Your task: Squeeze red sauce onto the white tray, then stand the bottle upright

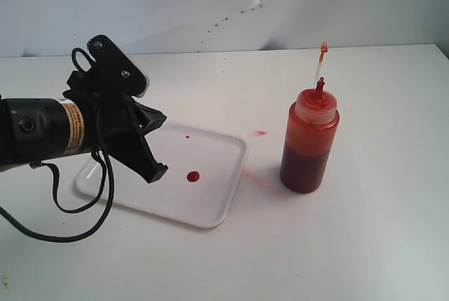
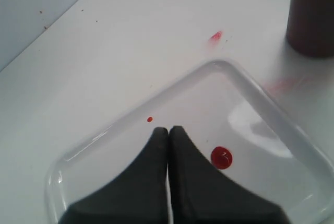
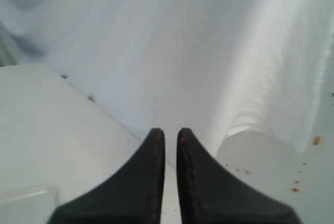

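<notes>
Left hand [image 2: 168, 130] hovers over the white tray [image 1: 223, 206] with its fingers pressed together, holding nothing. The right hand [image 3: 170, 132] is up high, well away from the tray, nearly closed and also empty. Red sauce [image 1: 193, 176] sits as a round blob on the tray. The bottle [image 1: 309, 139] stands upright on the tabletop [image 1: 365, 245], near the tray, untouched. Both steps look done.

The exterior camera looks obliquely down across the table [image 1: 365, 245] from well back. The left wrist camera hangs close above the tray [image 2: 245, 85] — both show its sauce [image 1: 193, 176] and the bottle [image 1: 309, 139] (only its lower part from the wrist). The right wrist camera faces the backdrop [image 3: 182, 51].
</notes>
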